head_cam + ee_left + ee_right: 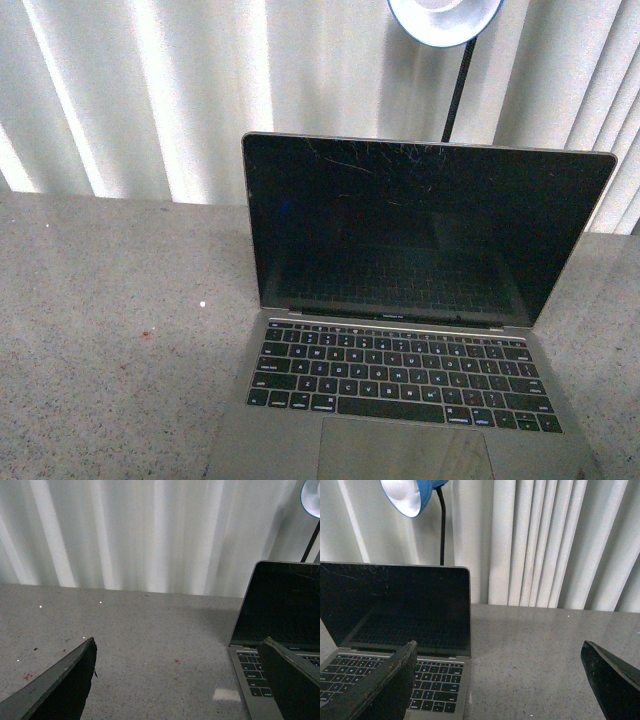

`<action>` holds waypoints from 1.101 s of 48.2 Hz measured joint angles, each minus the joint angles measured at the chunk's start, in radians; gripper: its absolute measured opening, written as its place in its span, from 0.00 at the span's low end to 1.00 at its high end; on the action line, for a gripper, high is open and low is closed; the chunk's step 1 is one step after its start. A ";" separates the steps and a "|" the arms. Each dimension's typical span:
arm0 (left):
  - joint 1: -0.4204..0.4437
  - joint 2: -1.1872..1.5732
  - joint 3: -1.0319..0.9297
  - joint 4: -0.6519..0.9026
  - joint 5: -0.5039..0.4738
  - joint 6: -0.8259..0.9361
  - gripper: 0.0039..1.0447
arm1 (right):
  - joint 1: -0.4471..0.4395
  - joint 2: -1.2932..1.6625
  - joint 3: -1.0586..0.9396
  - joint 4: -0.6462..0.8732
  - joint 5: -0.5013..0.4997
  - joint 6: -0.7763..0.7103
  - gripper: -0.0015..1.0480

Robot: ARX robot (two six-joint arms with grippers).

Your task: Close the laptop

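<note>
Laptop (400, 330) sits open on the grey speckled table (100, 330), screen facing the robot and leaning slightly back. It looks like thin, stiff metal, light enough to skid if shoved, and its glossy screen is scratched, so I'd press the lid's top edge (430, 143) near the middle rather than the glass. The left gripper (179, 645) hangs over the table on the laptop's left and the right gripper (499, 645) on its right, both spread wide, holding nothing. Open table lies either side; a lamp (445, 20) stands close behind the lid, curtains (150, 100) beyond
</note>
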 joint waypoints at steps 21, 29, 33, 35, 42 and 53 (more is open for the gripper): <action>0.000 0.000 0.000 0.000 0.000 0.000 0.94 | 0.000 0.000 0.000 0.000 0.000 0.000 0.93; 0.000 0.000 0.000 0.000 0.000 0.000 0.94 | 0.000 0.000 0.000 0.000 0.000 0.000 0.93; 0.000 0.000 0.000 0.000 0.000 0.000 0.94 | 0.000 0.000 0.000 0.000 0.000 0.000 0.93; 0.000 0.000 0.000 0.000 0.000 0.000 0.94 | 0.000 0.000 0.000 0.000 0.000 0.000 0.93; 0.000 0.000 0.000 0.000 0.000 0.000 0.94 | 0.000 0.000 0.000 0.000 0.000 0.000 0.93; 0.000 0.000 0.000 0.000 0.000 0.000 0.94 | 0.000 0.000 0.000 0.000 0.000 0.000 0.93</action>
